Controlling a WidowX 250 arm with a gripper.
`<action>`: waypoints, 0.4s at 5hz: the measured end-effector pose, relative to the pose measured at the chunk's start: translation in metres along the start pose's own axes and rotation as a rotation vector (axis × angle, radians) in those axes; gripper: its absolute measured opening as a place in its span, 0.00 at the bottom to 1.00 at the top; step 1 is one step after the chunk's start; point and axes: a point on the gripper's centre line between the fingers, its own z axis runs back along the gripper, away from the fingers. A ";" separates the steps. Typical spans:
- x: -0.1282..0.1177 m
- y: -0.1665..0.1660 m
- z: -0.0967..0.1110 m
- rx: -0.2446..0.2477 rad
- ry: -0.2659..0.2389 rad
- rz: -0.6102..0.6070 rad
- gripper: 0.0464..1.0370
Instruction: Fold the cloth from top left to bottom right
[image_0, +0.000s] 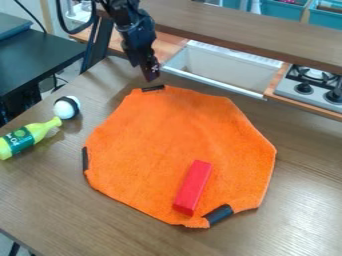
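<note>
The black gripper (149, 73) hangs at the upper left of centre, just above the cloth's top edge and apart from it as far as the view tells. An orange cloth (167, 135) lies spread out on the table, with uneven corners. Black strips sit at its top edge (153, 88), its left edge (85, 159) and its lower right edge (218, 214). On the lower right part of the cloth rests a long red block (192, 187), lying at a slant.
A white ball with a black band (66, 107) and a yellow-green bottle (27, 138) lie on the brown table (294, 220), left of the cloth. Behind are a white sink (227, 67), a toy stove (310, 86) and a raised wooden shelf (247, 30).
</note>
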 end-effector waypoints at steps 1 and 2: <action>0.002 0.007 -0.002 0.040 -0.014 0.009 0.96; -0.001 0.011 -0.014 0.066 -0.004 0.022 0.96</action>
